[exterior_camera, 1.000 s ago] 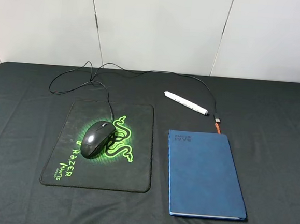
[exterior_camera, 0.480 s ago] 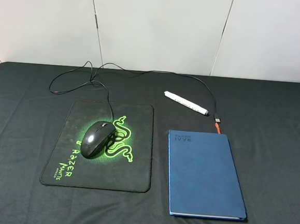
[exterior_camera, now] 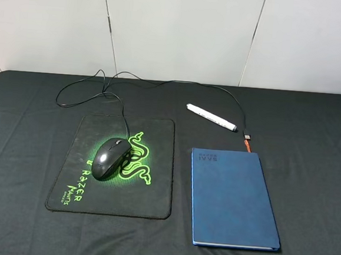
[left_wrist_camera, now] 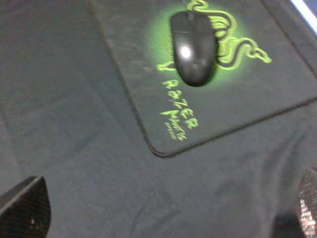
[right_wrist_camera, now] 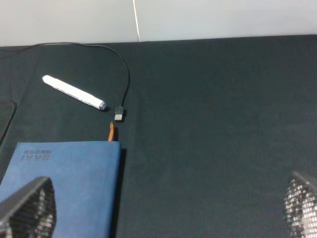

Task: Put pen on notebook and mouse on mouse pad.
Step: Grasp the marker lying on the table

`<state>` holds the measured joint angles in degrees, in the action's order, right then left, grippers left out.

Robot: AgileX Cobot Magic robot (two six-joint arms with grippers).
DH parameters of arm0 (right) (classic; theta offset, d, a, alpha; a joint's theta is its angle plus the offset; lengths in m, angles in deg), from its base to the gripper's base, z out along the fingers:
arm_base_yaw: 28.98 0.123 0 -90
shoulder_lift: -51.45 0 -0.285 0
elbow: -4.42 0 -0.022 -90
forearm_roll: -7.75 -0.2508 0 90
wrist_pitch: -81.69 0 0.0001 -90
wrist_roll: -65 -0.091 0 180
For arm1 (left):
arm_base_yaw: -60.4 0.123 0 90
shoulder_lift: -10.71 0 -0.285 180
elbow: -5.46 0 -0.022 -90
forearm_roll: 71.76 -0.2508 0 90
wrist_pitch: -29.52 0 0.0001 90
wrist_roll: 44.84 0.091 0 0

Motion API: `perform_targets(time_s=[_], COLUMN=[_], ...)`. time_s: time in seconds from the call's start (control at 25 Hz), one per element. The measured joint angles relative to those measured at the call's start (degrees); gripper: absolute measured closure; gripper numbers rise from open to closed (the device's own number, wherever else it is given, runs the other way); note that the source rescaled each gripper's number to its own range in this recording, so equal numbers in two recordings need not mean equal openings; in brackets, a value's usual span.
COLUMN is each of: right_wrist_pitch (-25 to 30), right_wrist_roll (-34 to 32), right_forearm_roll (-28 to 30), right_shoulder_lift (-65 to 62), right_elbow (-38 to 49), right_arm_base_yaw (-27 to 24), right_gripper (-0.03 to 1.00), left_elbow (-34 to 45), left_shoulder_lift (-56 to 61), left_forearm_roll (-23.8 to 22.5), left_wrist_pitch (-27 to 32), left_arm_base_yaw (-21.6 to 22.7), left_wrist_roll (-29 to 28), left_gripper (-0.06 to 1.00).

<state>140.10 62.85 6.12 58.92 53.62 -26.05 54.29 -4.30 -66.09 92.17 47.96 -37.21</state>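
Observation:
The black mouse rests on the black mouse pad over its green logo; the left wrist view shows the mouse and the pad too. Behind the dark blue notebook, the white pen lies on the tablecloth, apart from it; the right wrist view also holds the pen and notebook. My left gripper is open, short of the pad's near corner. Just as open, my right gripper hovers by the notebook's edge. Neither gripper appears in the high view.
The mouse's thin black cable loops along the back of the table and ends in a USB plug beside the notebook's orange ribbon. A black cloth covers the table; a white wall stands behind.

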Motion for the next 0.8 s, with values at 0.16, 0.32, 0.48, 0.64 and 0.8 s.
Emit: perform_targets(time_s=[0.16, 0.32, 0.48, 0.64, 0.8], right_wrist_pitch=[0.00, 0.00, 0.00, 0.00, 0.00], right_wrist_roll=[0.00, 0.00, 0.00, 0.00, 0.00], right_forearm_roll=[0.00, 0.00, 0.00, 0.00, 0.00], right_shoulder_lift=[0.00, 0.00, 0.00, 0.00, 0.00], right_elbow=[0.00, 0.00, 0.00, 0.00, 0.00], right_arm_base_yaw=[0.00, 0.00, 0.00, 0.00, 0.00], right_gripper=[-0.03, -0.03, -0.03, -0.03, -0.03], left_elbow=[0.76, 0.82, 0.82, 0.82, 0.82], left_shoulder_lift=[3.30, 6.64, 7.37, 7.37, 7.37], left_forearm_roll=[-0.26, -0.44, -0.67, -1.13, -1.87], left_wrist_pitch=[-1.23, -1.35, -1.29, -1.34, -1.34], left_arm_base_yaw=[2.72, 4.20, 4.56, 4.56, 4.56], left_wrist_roll=[1.57, 1.88, 1.95, 1.95, 1.95], left_gripper=[-0.06, -0.06, -0.06, -0.06, -0.06])
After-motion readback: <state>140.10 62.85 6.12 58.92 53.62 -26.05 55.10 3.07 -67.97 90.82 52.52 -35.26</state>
